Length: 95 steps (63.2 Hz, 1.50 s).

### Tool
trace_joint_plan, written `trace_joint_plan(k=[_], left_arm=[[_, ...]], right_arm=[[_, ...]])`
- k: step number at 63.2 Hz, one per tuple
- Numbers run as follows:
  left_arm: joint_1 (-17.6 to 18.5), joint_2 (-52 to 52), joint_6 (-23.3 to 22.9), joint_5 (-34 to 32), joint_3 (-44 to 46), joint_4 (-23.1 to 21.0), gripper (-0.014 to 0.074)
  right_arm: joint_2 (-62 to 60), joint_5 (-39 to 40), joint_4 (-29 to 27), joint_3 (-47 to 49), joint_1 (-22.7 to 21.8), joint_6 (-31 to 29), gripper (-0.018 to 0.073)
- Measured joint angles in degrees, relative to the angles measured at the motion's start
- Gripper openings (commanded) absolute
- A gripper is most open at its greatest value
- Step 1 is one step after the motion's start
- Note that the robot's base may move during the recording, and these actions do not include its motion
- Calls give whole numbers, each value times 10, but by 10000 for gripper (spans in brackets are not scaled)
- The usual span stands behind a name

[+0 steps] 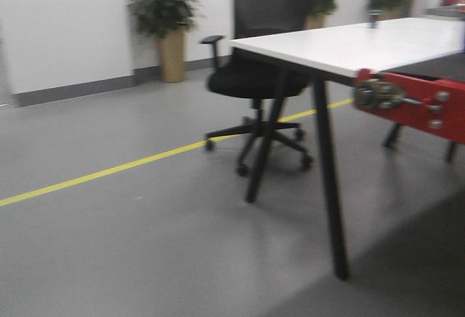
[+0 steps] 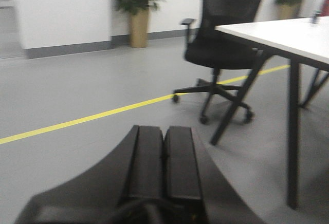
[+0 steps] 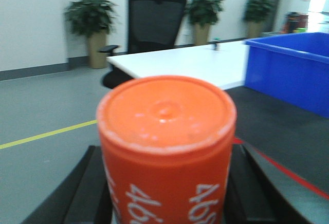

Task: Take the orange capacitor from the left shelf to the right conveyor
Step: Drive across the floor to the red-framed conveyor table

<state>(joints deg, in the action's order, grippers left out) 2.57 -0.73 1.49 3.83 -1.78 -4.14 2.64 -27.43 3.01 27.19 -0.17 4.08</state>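
The orange capacitor point(image 3: 165, 116) fills the right wrist view, upright, with white "4680" print on its side. My right gripper point(image 3: 168, 183) is shut on it, a black finger on each side. Behind it to the right lies the right conveyor's dark belt point(image 3: 277, 126) with its red edge point(image 3: 288, 175). In the front view the conveyor's red bolted end point(image 1: 418, 99) shows at the right. My left gripper point(image 2: 164, 131) hangs over grey floor, its pads pressed together with nothing between them. The left shelf is out of view.
A white table point(image 1: 349, 44) on black legs point(image 1: 327, 171) stands ahead, with a black office chair point(image 1: 258, 77) behind it. A yellow floor line point(image 1: 109, 171) crosses the grey floor. A blue bin point(image 3: 290, 70) sits on the belt. Potted plants point(image 1: 166, 11) line the far wall.
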Motion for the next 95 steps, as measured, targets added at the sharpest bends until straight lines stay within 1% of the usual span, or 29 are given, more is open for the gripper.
trace_joint_plan(k=[95], left_arm=[[0, 0, 0, 0, 0, 0, -127]], right_arm=[[0, 0, 0, 0, 0, 0, 118]])
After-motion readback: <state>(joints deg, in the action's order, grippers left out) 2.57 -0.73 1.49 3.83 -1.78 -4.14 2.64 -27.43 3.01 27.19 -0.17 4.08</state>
